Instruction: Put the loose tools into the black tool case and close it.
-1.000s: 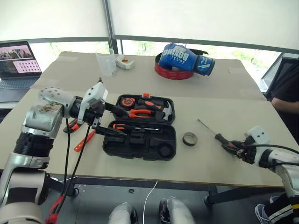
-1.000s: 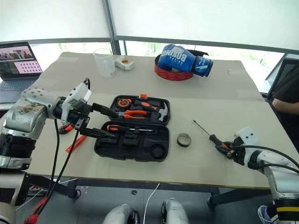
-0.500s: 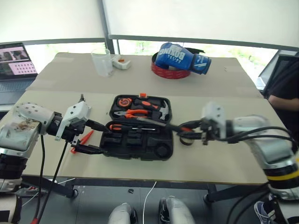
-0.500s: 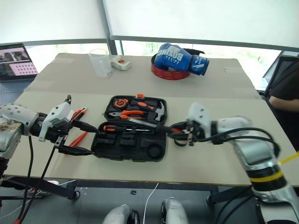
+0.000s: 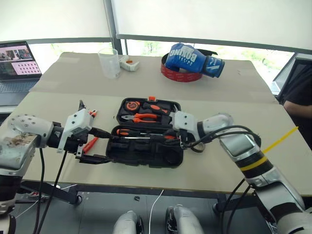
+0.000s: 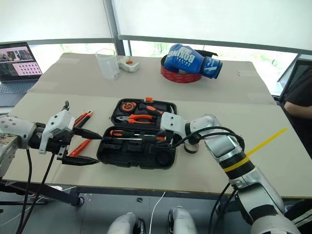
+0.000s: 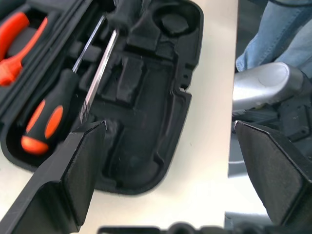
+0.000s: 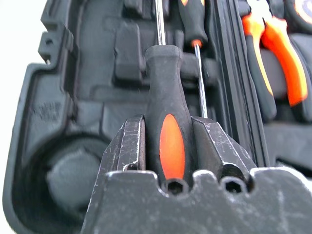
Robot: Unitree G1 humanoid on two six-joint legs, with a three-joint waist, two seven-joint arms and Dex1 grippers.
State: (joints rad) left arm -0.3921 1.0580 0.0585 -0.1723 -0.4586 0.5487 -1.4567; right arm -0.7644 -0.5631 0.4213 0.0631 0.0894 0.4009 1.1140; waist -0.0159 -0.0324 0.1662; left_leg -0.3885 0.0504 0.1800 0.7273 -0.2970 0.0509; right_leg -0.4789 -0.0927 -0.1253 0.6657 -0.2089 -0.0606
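Note:
The black tool case lies open in the middle of the table. My right gripper is shut on a black-and-orange screwdriver. It holds the tool low over the near half of the case, shaft pointing left. A second screwdriver lies in a slot just beyond it. My left gripper stands open at the case's left end with nothing between its fingers. A slim orange tester and a black-orange utility knife lie on the table left of the case. The dark tape roll sits right of the case, partly hidden by my right arm.
The far half of the case holds orange-handled pliers, a hammer and a round tape measure. At the back stand a clear cup and a blue boxing glove on a red ring. A laptop is far left, and a person sits at the right edge.
My right arm has swung left from the table's right side, carrying the screwdriver to over the case. The left gripper has drawn back from above the case to its left end.

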